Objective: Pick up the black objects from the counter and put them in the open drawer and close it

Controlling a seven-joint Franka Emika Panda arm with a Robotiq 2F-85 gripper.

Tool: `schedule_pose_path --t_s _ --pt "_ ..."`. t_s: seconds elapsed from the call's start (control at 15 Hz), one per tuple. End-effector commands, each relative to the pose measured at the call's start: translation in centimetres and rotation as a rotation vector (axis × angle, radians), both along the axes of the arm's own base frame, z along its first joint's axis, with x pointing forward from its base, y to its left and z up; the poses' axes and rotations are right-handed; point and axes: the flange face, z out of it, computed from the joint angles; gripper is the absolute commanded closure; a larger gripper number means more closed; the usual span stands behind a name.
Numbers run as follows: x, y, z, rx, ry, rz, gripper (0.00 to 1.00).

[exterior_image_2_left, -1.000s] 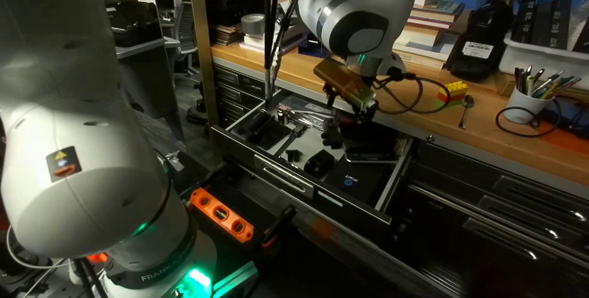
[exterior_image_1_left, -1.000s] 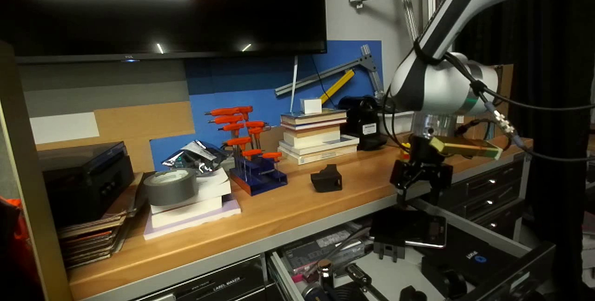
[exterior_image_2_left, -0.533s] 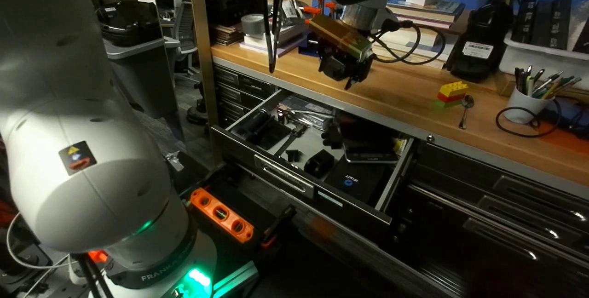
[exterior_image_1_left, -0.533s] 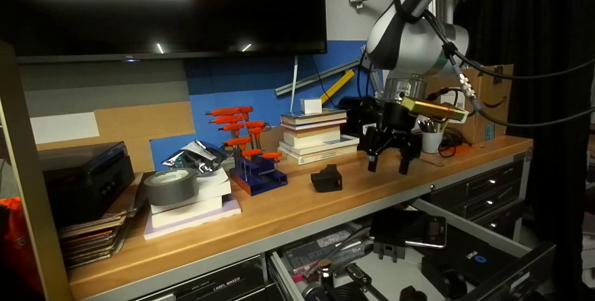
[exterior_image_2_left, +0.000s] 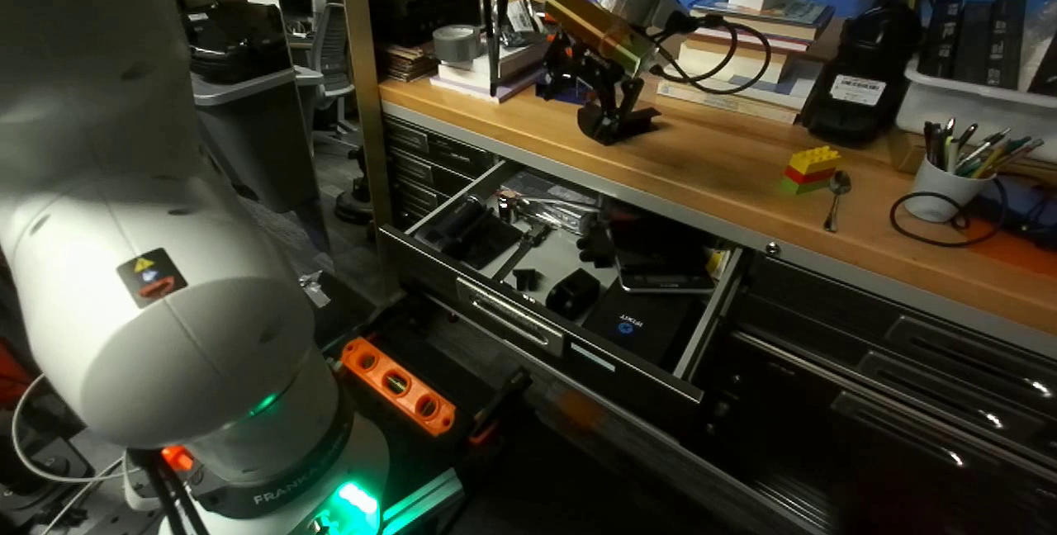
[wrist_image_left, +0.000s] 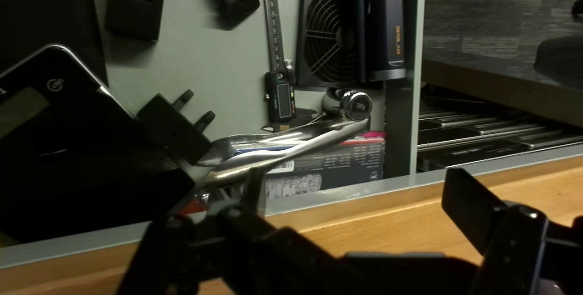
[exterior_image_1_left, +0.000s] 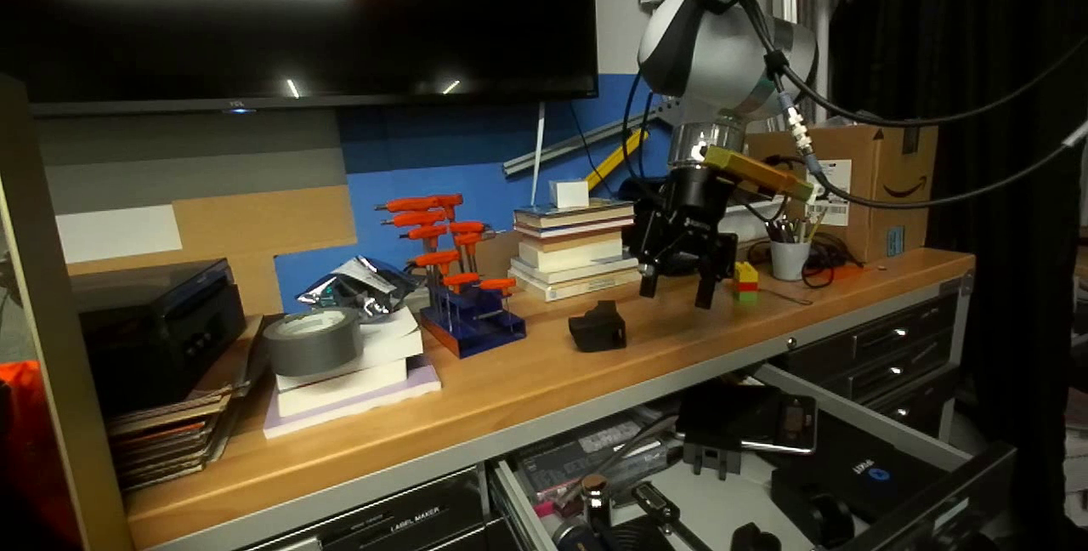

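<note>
White and black, the arm [exterior_image_1_left: 739,66] comes down from the top edge in both exterior views, its wrist bent so that the gripper [exterior_image_1_left: 677,289] points down over the counter [exterior_image_1_left: 510,385]. Below the counter's front edge, the drawer [exterior_image_2_left: 510,316] stands pulled out.

One black block [exterior_image_1_left: 597,327] rests on the counter: small, chunky and matte, its top stepped, one end higher than the other. In an exterior view I see it between the gripper and a blue stand [exterior_image_1_left: 463,338] of red-handled tools [exterior_image_1_left: 436,259]. A second block [exterior_image_2_left: 572,294], also black and chunky, lies in the drawer, just behind its front; calipers [wrist_image_left: 283,99] lie in there too.

My gripper is released: its fingers [wrist_image_left: 471,208] are spread wide, with a bare gap between them. The block on the counter is near the fingers but apart from them, a strip of wood showing between. How far above the wood the fingertips hang, I cannot tell. In the wrist view the fingers rise from the bottom edge, with the counter's wood and the drawer's contents beyond.
</note>
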Motion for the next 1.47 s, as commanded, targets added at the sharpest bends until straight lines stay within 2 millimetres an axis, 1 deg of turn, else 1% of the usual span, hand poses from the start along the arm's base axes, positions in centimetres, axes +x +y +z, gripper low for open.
schedule_pose_path --t_s 0.0,0.2,0.47,0.67,1.0,1.4 --pt "2.3 0.0 -0.2 0.100 0.002 0.002 0.00" --pt "3.9 0.9 -1.6 0.127 -0.027 -0.050 0.00" --pt "6.1 1.1 -3.1 0.154 -0.103 -0.112 0.00" --pt "7.7 0.5 -4.0 0.140 -0.136 -0.131 0.00" --pt "9.6 -1.1 -5.7 0.149 -0.162 -0.155 0.00" --pt "11.3 -2.0 -6.6 0.189 -0.186 -0.209 0.00"
